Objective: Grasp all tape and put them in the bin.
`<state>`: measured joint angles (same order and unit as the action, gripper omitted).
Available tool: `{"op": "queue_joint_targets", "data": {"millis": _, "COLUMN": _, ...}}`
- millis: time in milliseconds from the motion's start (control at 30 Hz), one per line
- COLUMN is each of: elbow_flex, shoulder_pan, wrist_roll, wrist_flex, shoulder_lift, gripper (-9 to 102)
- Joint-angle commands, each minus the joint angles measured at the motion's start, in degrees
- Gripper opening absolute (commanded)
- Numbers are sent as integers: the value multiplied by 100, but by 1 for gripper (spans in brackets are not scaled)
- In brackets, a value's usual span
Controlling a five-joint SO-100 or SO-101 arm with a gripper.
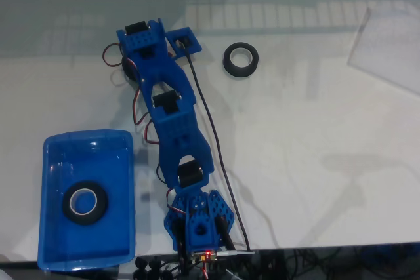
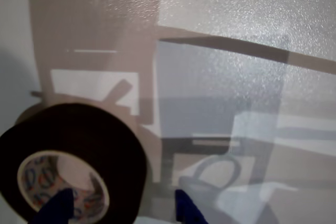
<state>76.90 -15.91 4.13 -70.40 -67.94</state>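
The blue arm [image 1: 172, 106] stretches across the white counter [image 1: 308, 162] from its base beside the bin's [image 1: 125, 188] right wall, reaching away toward the far edge of the fixed view. Its links run up the picture in a slight zigzag, and its far end sits well above the bin, with a dark cable [image 1: 210, 136] trailing along its right side back to the base.

In the wrist view the hand [image 2: 123, 207] enters from the bottom edge, two blue fingertips [image 2: 56, 208] showing. One tip lies over the pale core of a black tape roll [image 2: 100, 150], the other just outside the roll's wall, so the jaws straddle the ring; whether they are pressing it cannot be told.

A second tape roll [image 1: 85, 202] lies flat inside the bin, near its middle. A third tape roll [image 1: 240, 60] lies flat on the counter, well beyond the bin and to the right of the arm's far end.

The counter is glossy, with window reflections and a clear sheet [image 1: 390, 47] at the far right.
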Motion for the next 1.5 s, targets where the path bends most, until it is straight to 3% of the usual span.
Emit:
{"op": "queue_joint_targets", "data": {"millis": 0, "elbow_flex": -510, "shoulder_pan": 0, "wrist_roll": 70, "wrist_flex": -88, "shoulder_lift": 123, "gripper": 25}}
{"op": "queue_joint_targets", "data": {"millis": 300, "elbow_flex": -1002, "shoulder_pan": -26, "wrist_roll": -9, "wrist_flex": -149, "shoulder_lift": 765, "gripper": 16}}
{"op": "queue_joint_targets", "data": {"millis": 467, "elbow_flex": -1494, "shoulder_pan": -35, "wrist_roll": -237, "wrist_flex": -158, "shoulder_lift": 1195, "gripper": 0}}
{"op": "queue_joint_targets", "data": {"millis": 733, "elbow_flex": -1679, "shoulder_pan": 53, "wrist_roll": -431, "wrist_flex": -246, "shoulder_lift": 1090, "gripper": 0}}
{"op": "queue_joint_targets", "data": {"millis": 1100, "elbow_flex": -782, "shoulder_pan": 70, "wrist_roll": -492, "wrist_flex": -308, "shoulder_lift": -1406, "gripper": 0}}
{"op": "queue_joint_targets", "data": {"millis": 1467, "elbow_flex": 1151, "shoulder_pan": -1160, "wrist_roll": -378, "wrist_flex": -334, "shoulder_lift": -4544, "gripper": 0}}
